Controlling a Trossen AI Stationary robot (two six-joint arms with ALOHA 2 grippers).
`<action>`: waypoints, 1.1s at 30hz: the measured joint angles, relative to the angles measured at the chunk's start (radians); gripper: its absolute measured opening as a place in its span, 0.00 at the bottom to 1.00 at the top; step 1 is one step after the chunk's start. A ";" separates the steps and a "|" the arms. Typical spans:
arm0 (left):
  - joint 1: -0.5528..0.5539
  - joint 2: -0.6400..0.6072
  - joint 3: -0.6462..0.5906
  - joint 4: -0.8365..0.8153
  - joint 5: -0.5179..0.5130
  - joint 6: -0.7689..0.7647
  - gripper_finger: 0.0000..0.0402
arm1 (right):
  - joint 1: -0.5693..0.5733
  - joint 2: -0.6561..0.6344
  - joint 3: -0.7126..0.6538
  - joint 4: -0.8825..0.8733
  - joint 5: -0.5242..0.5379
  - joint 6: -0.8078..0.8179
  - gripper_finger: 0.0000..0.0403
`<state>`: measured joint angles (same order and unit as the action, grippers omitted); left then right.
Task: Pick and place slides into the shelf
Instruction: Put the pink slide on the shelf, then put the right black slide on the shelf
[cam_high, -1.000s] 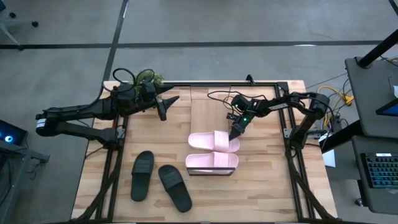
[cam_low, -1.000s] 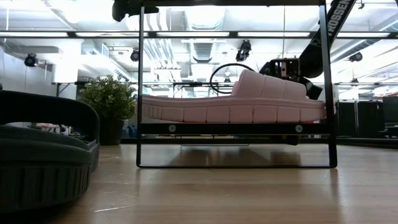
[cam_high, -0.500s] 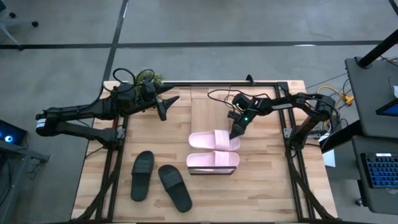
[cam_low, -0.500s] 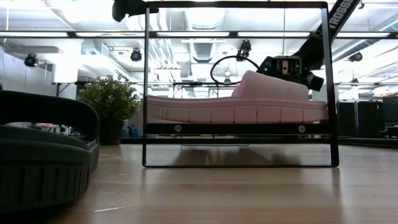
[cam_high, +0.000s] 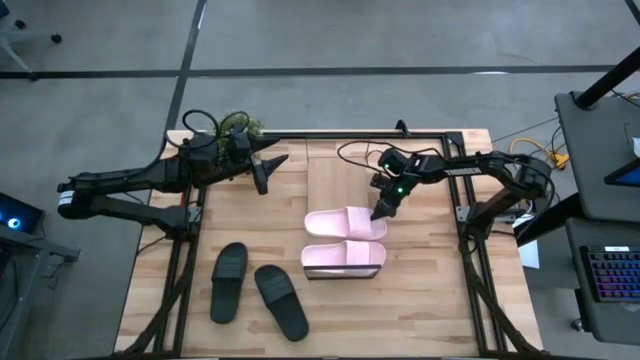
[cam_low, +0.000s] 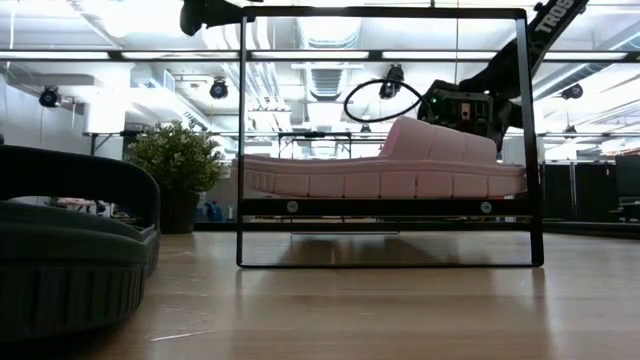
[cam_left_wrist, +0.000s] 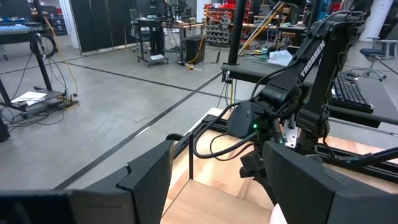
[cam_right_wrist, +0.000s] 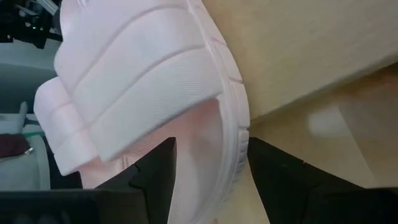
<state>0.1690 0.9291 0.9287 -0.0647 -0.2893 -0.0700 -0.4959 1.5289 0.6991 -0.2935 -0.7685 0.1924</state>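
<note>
Seen from above, the dark left arm is stretched across the nine o'clock side of the pale plank tabletop (cam_high: 430, 300), and the left gripper (cam_high: 265, 172) is held in the air over the table's ten o'clock region, near a small green potted plant (cam_high: 243, 126); its fingers are spread wide with nothing between them, as is also seen in the left wrist view, where the two dark fingers (cam_left_wrist: 146, 180) stand well apart. Toward seven o'clock, two black rubber open-toe slides are laid on the tabletop, one (cam_high: 229, 281) just beside the other (cam_high: 281, 301), and neither is touched by a gripper. Near the middle of the table the long narrow light-wood shelf on a thin dark frame (cam_high: 333, 170) is placed, and two pale pink slides with ribbed broad straps are rested on its six o'clock end, the farther one (cam_high: 345, 224) touching the nearer one (cam_high: 343, 257) side by side. At three o'clock of the farther pink slide the right gripper (cam_high: 380, 211) is lowered, and its fingers are held apart astride that slide's edge, one finger (cam_right_wrist: 155, 171) seen over the footbed and the other outside the sole in the right wrist view; whether the edge is actually pinched cannot be told.
</note>
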 joint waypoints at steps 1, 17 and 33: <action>0.000 0.000 0.000 0.000 0.000 0.000 0.59 | 0.000 -0.005 0.000 0.001 0.003 -0.001 0.47; 0.000 0.000 -0.001 -0.002 0.000 0.000 0.59 | 0.000 -0.113 0.000 -0.058 0.073 -0.011 0.47; 0.000 0.000 -0.001 -0.002 0.000 0.000 0.59 | 0.013 -0.529 0.049 -0.061 0.259 0.088 0.43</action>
<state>0.1692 0.9291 0.9276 -0.0662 -0.2892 -0.0698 -0.4827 0.9998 0.7480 -0.3550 -0.5098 0.2804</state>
